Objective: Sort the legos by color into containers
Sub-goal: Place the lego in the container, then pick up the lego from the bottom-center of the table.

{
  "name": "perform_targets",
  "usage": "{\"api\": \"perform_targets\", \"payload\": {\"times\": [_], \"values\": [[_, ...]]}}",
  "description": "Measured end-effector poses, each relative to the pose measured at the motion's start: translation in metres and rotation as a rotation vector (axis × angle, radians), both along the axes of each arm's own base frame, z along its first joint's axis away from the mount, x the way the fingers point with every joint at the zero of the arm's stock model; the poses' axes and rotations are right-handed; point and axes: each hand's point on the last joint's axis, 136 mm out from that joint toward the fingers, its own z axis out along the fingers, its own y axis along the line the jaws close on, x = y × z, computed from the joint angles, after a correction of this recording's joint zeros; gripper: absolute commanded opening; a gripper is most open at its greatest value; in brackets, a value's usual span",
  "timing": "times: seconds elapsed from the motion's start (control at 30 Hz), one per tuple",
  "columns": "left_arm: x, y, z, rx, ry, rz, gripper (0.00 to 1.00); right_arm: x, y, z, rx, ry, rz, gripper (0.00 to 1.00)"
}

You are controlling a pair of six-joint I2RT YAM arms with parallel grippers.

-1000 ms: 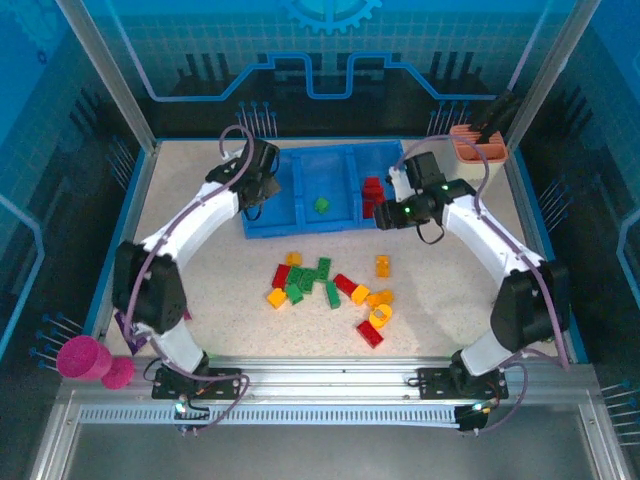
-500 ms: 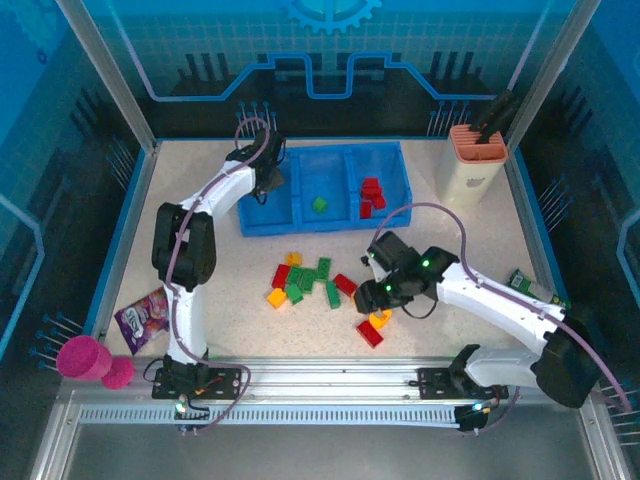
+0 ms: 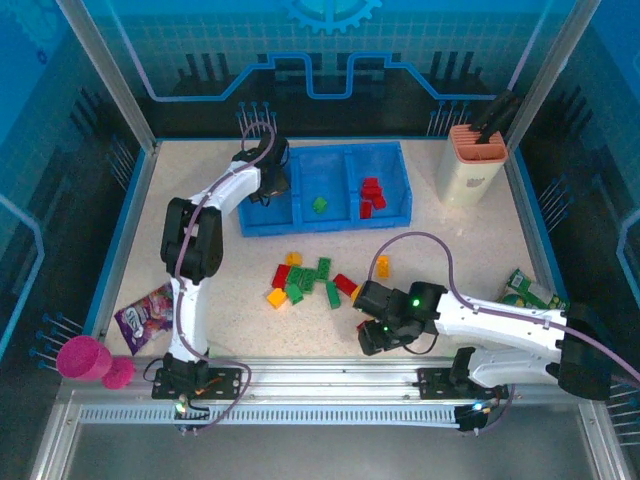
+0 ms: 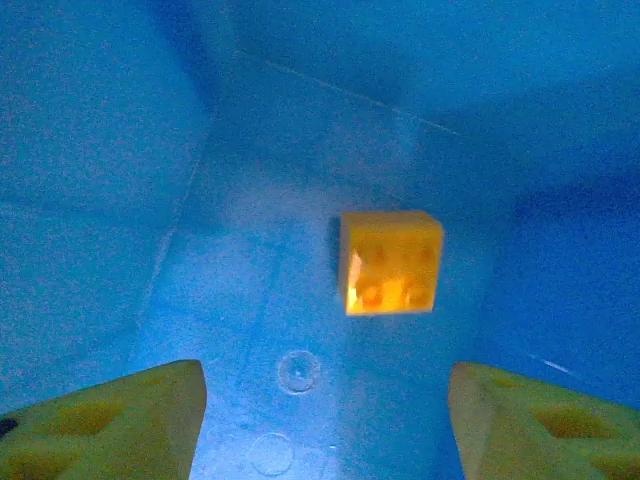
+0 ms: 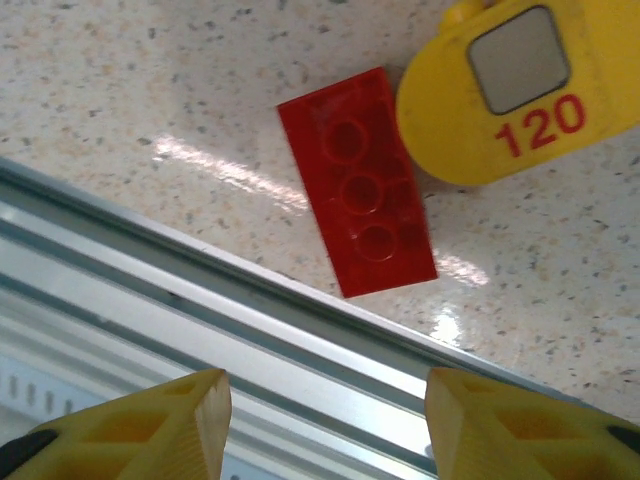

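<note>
Blue plastic surrounds your left gripper (image 4: pixel 325 380): it hangs inside the left compartment of the tray (image 3: pixel 300 226). Its yellow fingers (image 4: pixel 110 420) are spread wide with nothing between them. One orange-yellow brick (image 4: pixel 390 262) lies free on the compartment floor just ahead of the tips. From above, you can see a green brick (image 3: pixel 320 204) alone in the middle compartment and a few red bricks (image 3: pixel 370 194) bunched in the right one. Your right gripper (image 5: pixel 325 380) sits low at the near edge of the table, over the aluminium rail (image 5: pixel 200 300). Its jaws are parted and hold nothing. Its wrist camera looks down on a long red brick (image 5: pixel 358 195) lying flat on the speckled table (image 3: pixel 460 240), slanted to the rail and just beyond it. One corner of that brick meets a rounded yellow piece (image 5: pixel 500 90) marked 120. The loose legos (image 3: pixel 305 280), greens mixed with reds and oranges, lie in a cluster in the middle of the table, between the tray and the rail. One orange brick (image 3: pixel 382 265) stands a little apart to their right. A cream holder (image 3: pixel 470 165) with an orange top stands right of the tray. A purple snack packet (image 3: pixel 145 318) lies by your left arm's base, a green packet (image 3: pixel 530 290) lies beside your right arm, and a pink cup (image 3: pixel 85 358) sits off the table's near left corner.
</note>
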Motion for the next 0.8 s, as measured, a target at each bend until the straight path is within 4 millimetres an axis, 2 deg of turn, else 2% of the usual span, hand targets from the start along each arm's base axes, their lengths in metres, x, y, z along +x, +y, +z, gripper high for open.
{"api": "perform_targets", "payload": {"times": [0.07,0.17,0.43,0.53,0.7,0.8], "values": [[0.000,0.000,0.004,-0.002,-0.007,0.000,0.69,0.003,0.000,-0.002,-0.012,-0.011,0.002,0.56],[0.001,0.000,0.023,-0.009,-0.043,-0.007,0.70,0.007,0.001,-0.011,-0.044,-0.018,0.024,0.56],[-0.008,0.000,0.127,-0.049,-0.235,-0.050,0.74,0.017,0.006,-0.037,-0.097,-0.012,0.091,0.56],[-0.015,0.001,0.160,-0.057,-0.296,-0.065,0.76,0.022,0.007,-0.045,-0.109,-0.013,0.112,0.56],[-0.029,0.001,0.190,-0.053,-0.328,-0.111,0.78,0.025,0.007,-0.059,-0.146,0.004,0.144,0.55],[-0.040,0.003,0.201,-0.042,-0.337,-0.131,0.78,0.027,0.004,-0.063,-0.166,0.007,0.159,0.45]]}}
